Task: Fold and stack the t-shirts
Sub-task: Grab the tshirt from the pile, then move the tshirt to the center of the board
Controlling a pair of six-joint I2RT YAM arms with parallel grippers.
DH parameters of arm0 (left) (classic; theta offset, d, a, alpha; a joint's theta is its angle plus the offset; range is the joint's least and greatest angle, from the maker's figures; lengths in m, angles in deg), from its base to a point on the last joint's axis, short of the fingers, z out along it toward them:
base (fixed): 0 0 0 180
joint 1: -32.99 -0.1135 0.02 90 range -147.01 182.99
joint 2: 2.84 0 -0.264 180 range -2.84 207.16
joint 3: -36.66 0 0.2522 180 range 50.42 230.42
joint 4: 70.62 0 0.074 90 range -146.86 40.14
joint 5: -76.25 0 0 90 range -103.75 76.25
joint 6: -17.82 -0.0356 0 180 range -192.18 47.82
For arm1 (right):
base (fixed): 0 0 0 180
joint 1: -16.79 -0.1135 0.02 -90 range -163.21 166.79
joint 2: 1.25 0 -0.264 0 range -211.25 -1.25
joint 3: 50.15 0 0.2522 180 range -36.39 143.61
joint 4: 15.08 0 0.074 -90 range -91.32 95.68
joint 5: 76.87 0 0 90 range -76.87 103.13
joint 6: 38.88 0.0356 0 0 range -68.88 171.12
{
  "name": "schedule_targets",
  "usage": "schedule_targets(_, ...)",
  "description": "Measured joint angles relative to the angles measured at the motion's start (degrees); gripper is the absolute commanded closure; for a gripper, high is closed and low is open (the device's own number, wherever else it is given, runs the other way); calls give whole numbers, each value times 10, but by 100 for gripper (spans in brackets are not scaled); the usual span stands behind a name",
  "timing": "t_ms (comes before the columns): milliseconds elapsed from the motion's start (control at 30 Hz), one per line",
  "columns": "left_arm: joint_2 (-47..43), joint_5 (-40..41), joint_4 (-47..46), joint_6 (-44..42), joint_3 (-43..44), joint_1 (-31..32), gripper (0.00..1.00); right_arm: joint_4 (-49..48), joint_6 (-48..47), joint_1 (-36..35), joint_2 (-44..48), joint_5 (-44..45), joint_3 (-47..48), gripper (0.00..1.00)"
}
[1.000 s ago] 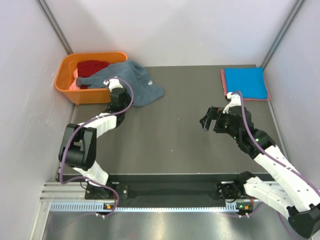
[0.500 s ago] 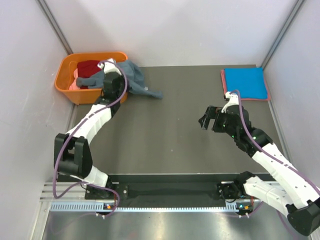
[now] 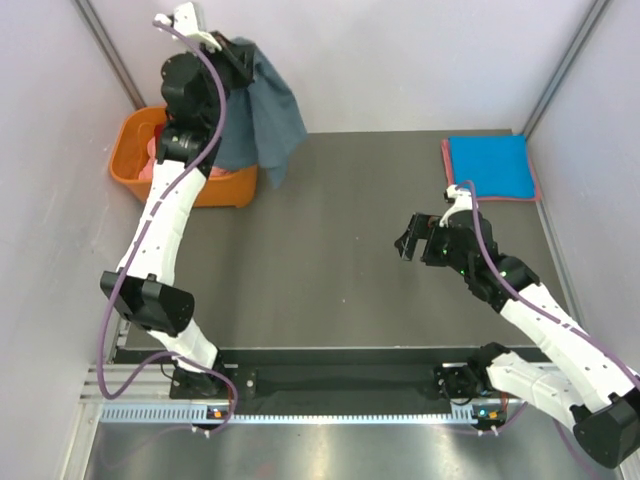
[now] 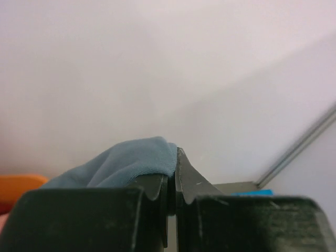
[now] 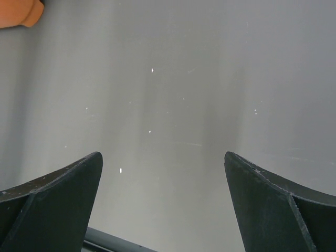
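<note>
My left gripper (image 3: 236,56) is raised high at the back left, above the orange basket (image 3: 133,140). It is shut on an edge of the slate grey-blue t-shirt (image 3: 266,115), which hangs down from it in the air. In the left wrist view the jaws (image 4: 172,178) are pinched together on the grey-blue cloth (image 4: 126,164). A folded bright blue t-shirt (image 3: 488,165) lies on a salmon-red one (image 3: 446,168) at the back right. My right gripper (image 3: 410,241) is open and empty over the table's middle right; the right wrist view (image 5: 163,157) shows only bare table between its fingers.
The orange basket holds some pink cloth (image 3: 150,160); the rest of its contents are hidden behind my left arm. Its corner shows in the right wrist view (image 5: 18,10). Pale walls close in the dark table (image 3: 340,260) on three sides.
My left arm has swung up from the basket's edge, lifting the grey-blue t-shirt off the basket and table so that it hangs free. The right arm has barely moved.
</note>
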Motion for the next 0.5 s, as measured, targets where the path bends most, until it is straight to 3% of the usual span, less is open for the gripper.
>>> schedule_targets(233, -18, -96, 1, 52, 49, 2, 100, 10, 10, 0, 12, -3, 4, 0)
schedule_targets(500, -127, -168, -3, 131, -11, 2, 100, 26, 28, 0, 59, -7, 4, 0)
